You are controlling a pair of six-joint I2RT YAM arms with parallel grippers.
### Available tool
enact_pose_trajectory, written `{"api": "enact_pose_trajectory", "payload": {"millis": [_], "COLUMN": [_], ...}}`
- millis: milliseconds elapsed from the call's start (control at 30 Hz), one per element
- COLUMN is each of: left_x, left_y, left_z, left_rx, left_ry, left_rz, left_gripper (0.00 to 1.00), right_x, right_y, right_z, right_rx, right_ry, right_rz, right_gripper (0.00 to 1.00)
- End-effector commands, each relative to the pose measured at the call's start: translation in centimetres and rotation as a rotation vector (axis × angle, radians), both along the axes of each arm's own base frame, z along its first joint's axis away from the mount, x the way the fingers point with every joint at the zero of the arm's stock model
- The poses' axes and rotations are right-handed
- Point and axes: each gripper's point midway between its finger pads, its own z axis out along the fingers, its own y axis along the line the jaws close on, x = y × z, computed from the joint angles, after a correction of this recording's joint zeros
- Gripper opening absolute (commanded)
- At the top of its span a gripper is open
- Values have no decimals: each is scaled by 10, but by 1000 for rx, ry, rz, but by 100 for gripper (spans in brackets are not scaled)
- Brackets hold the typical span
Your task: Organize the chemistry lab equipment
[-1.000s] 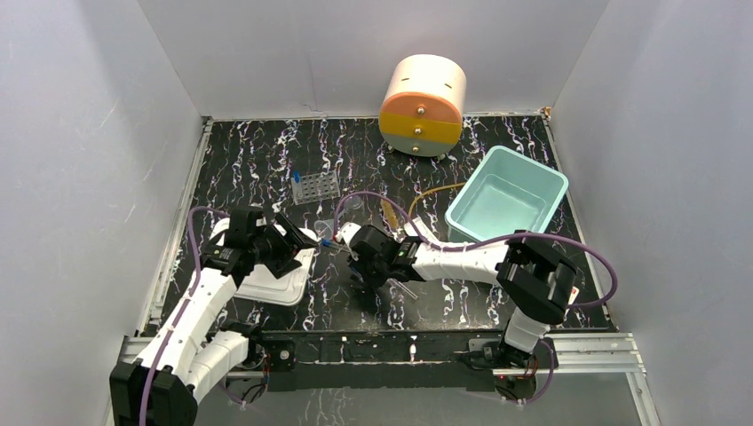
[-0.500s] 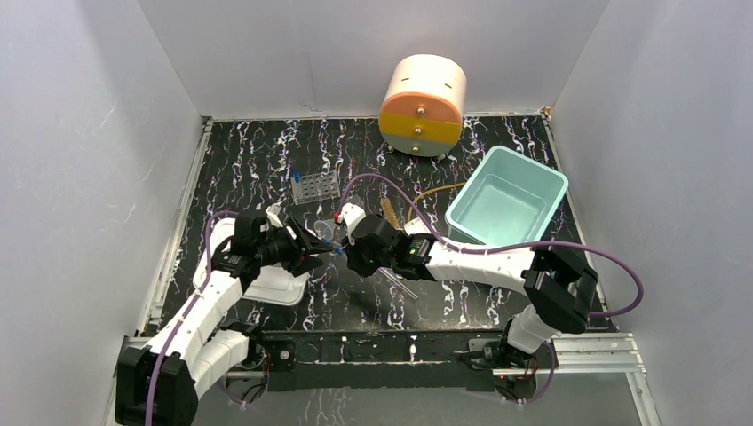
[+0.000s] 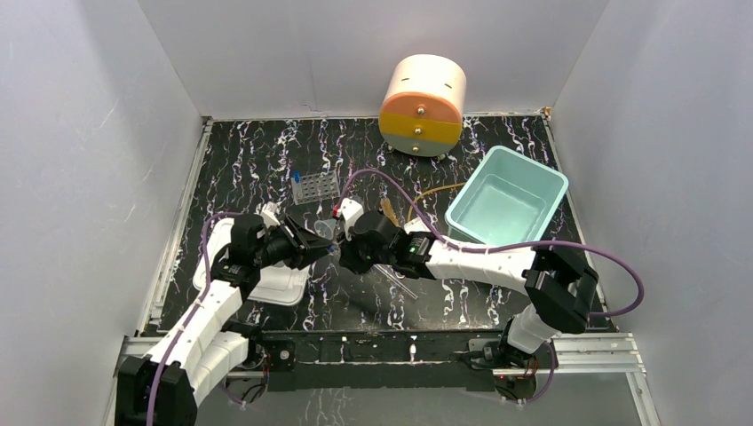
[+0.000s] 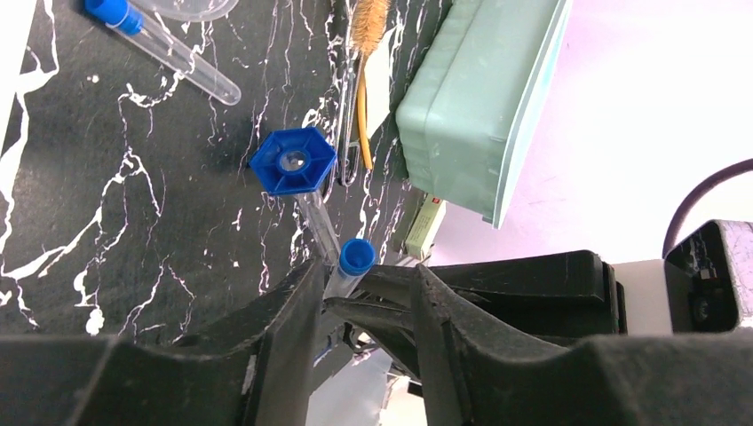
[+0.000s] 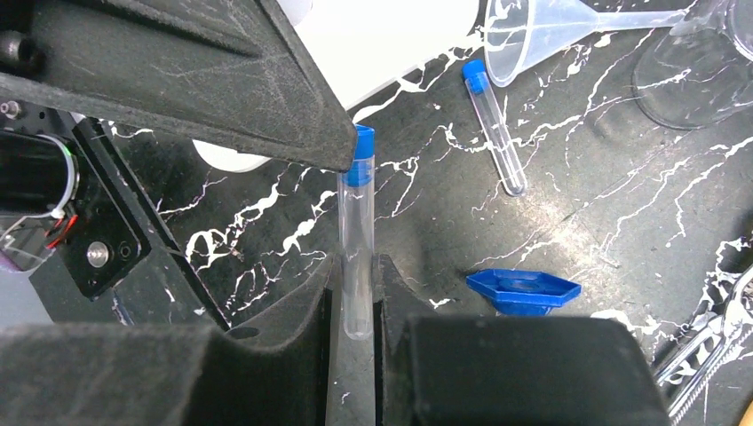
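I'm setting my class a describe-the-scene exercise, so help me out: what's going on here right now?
The right gripper is clamped on a blue-capped clear tube. The left gripper is open, with its fingers on either side of that tube's capped end, so this looks like a handover that is not yet completed. A second capped tube and a clear funnel lie on the table close by. The grid tube rack stands further back.

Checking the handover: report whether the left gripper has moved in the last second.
Yes. The left gripper has shifted right, away from the white tray and toward the right gripper, which holds a blue-capped tube.
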Motion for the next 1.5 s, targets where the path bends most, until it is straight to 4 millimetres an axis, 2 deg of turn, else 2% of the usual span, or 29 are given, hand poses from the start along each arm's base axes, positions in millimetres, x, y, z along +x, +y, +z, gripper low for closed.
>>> {"api": "enact_pose_trajectory", "payload": {"millis": [0, 67, 367, 567, 633, 700, 800, 867, 933, 1033, 1167, 1267, 1400, 1467], "left_x": [6, 6, 4, 4, 4, 5, 10, 18, 30, 50, 84, 108, 135, 147], "left_y": [-4, -3, -5, -8, -9, -7, 3, 14, 28, 56, 90, 104, 111, 112], "left_z": [15, 13, 13, 19, 21, 22, 19, 20, 25, 40, 74, 88, 84, 73], "left_rx": [0, 15, 25, -5, -5, 11, 94, 175, 273, 441, 642, 747, 830, 865], "left_ry": [-91, -95, -112, -123, -132, -140, -139, -149, -176, -233, -359, -429, -493, -500], "left_rz": [-45, -59, -92, -102, -106, -99, -67, -19, 43, 141, 260, 306, 318, 312], "left_gripper": [37, 36, 19, 0, 0, 0, 0, 0, 0, 0, 0, 0, 0, 0], "right_x": [8, 8, 8, 8, 9, 10, 13, 14, 14, 21, 34, 47, 62, 69], "right_y": [19, 19, 20, 21, 21, 20, 17, 14, 6, -7, -31, -51, -72, -77], "right_z": [45, 45, 38, 35, 36, 35, 33, 37, 39, 50, 58, 59, 62, 64], "right_rx": [132, 131, 117, 112, 114, 112, 104, 110, 99, 118, 121, 111, 121, 124], "right_ry": [-34, -30, -19, -13, -11, 3, 26, 32, 43, 52, 58, 63, 59, 52], "right_rz": [-3, -2, -2, 3, -2, -18, -52, -66, -86, -136, -224, -287, -345, -357], "right_gripper": [22, 22, 22, 22, 23, 29, 50, 60, 63, 65, 66, 66, 66, 66]}}
